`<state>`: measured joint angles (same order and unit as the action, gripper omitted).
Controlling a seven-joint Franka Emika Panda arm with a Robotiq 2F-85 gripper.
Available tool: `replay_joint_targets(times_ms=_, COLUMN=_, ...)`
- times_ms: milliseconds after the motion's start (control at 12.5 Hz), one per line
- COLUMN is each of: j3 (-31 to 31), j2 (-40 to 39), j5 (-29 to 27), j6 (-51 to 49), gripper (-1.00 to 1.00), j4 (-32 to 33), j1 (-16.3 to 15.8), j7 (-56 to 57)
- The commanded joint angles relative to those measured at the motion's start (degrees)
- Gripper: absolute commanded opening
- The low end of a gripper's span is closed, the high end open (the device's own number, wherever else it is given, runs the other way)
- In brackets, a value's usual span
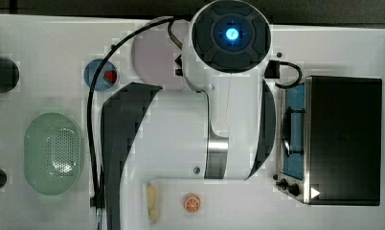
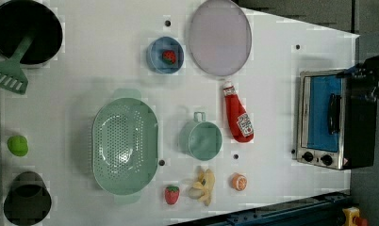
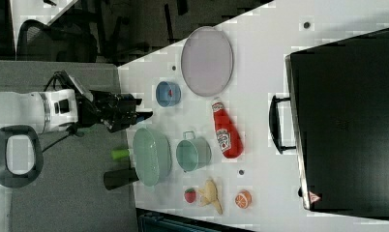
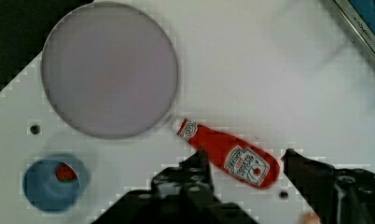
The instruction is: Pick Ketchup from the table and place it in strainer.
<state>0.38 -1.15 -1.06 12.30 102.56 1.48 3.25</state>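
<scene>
The ketchup [image 2: 238,117], a red bottle with a white cap and label, lies on its side on the white table between the lilac plate and the teal pot. It also shows in the right view [image 3: 225,130]. The wrist view has the ketchup [image 4: 227,156] lying well below my gripper [image 4: 245,155], whose two dark fingers [image 4: 199,164] stand apart on either side of it, open and holding nothing. The pale mint strainer [image 2: 125,146] sits empty toward the left view's left and is seen again in the top view [image 1: 52,153]. In the right view my gripper [image 3: 145,115] hangs high above the table.
A teal pot [image 2: 201,140] stands between strainer and ketchup. A lilac plate [image 2: 219,36] and a blue bowl [image 2: 165,55] holding a strawberry lie beyond. A toaster oven [image 2: 329,122] stands at the left view's right. A strawberry [image 2: 172,194], banana [image 2: 202,186] and orange slice [image 2: 238,181] lie along the edge.
</scene>
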Motion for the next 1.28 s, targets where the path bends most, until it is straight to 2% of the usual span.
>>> replay_joint_targets(times_ms=80, j3=4.43, j2=16.09, j5=-0.70, j6=-10.94, gripper=0.59, j4=5.99, j1=5.91, j7=-3.94)
replay_joint_targets(times_ms=240, j3=4.48, j2=15.26, j5=-0.70, j6=-10.89, gripper=1.00, j4=6.38, j1=5.88, j7=-3.93)
replay_joint_targets(times_ms=480, j3=5.06, j2=12.58, j5=-0.70, j6=-9.89, gripper=1.00, j4=8.37, j1=5.78, j7=-3.91)
replay_joint_targets(times_ms=720, j3=5.89, j2=9.15, j5=-0.70, j6=-3.88, gripper=1.00, j4=10.89, j1=5.56, j7=-0.04)
replay_joint_targets(times_ms=880, j3=6.58, j2=7.08, j5=-0.70, j6=1.48, gripper=1.00, j4=12.86, j1=5.49, j7=9.69)
replay_joint_targets(times_ms=1280, j3=8.09, j2=4.56, j5=-0.69, j6=14.80, gripper=1.00, j4=20.63, j1=5.22, j7=42.13)
